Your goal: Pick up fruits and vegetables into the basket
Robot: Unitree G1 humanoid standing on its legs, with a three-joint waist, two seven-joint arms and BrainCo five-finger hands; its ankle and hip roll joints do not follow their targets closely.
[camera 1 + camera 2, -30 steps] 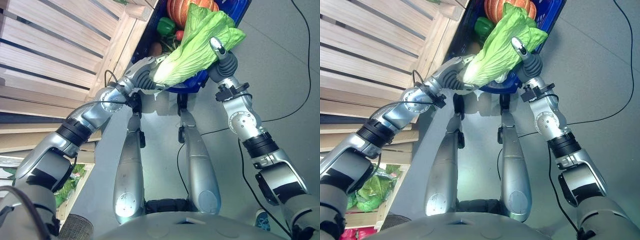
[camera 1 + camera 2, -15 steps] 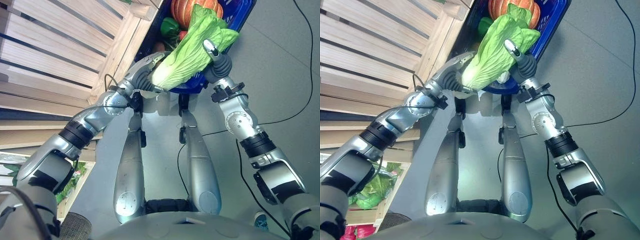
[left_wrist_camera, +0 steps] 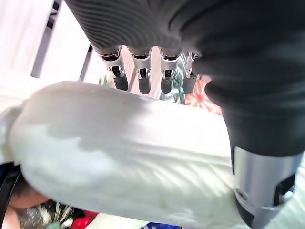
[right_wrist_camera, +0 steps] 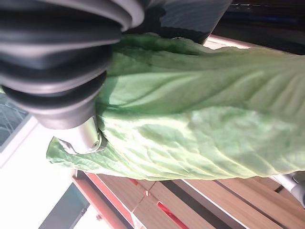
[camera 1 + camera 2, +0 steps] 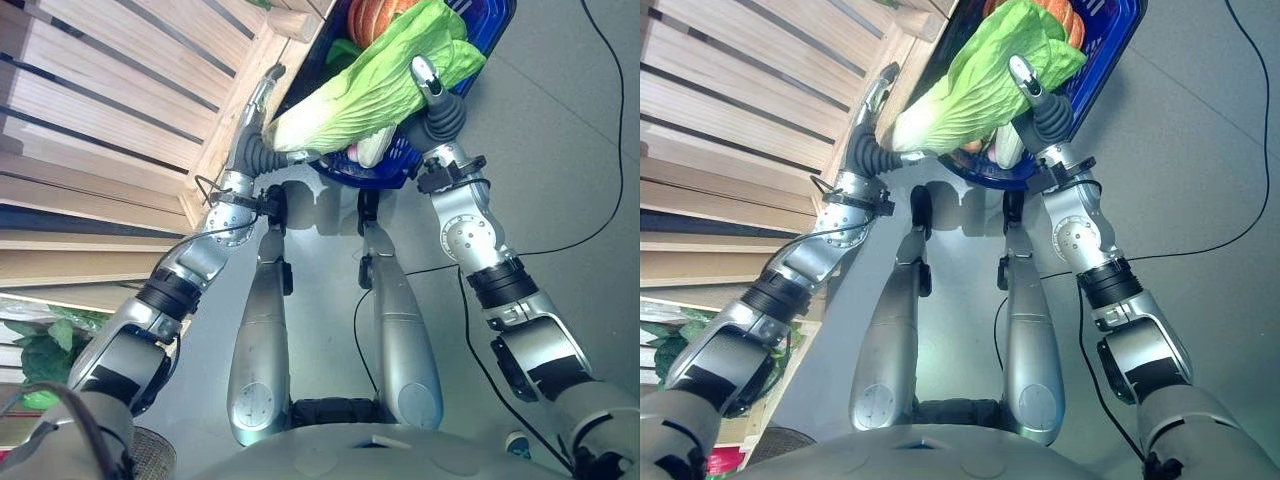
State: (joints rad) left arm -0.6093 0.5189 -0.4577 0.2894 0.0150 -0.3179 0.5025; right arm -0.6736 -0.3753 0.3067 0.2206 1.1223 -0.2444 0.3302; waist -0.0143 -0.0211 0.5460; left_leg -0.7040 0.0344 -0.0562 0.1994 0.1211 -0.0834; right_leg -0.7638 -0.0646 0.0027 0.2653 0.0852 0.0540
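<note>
A long napa cabbage (image 5: 350,90), white at the stem and pale green at the leaves, hangs just above the blue basket (image 5: 490,30), carried between my two hands. My left hand (image 5: 250,140) is at the white stem end (image 3: 124,143), fingers (image 3: 143,71) straight and pointing past it toward the wooden slats. My right hand (image 5: 440,110) presses the leafy side (image 4: 200,124) with a straight finger on top. In the basket lie an orange pumpkin (image 5: 375,15), a green pepper (image 5: 343,52) and a pale vegetable (image 5: 370,150).
A slatted wooden crate wall (image 5: 120,90) stands close along the left, right beside my left hand. Leafy greens (image 5: 35,340) show low at the left. Grey floor (image 5: 560,150) stretches to the right of the basket.
The cabbage's stem end has moved left, toward the crate. My left hand's fingers have come off the stem and straightened toward the crate. The right hand has moved along with the leaves.
</note>
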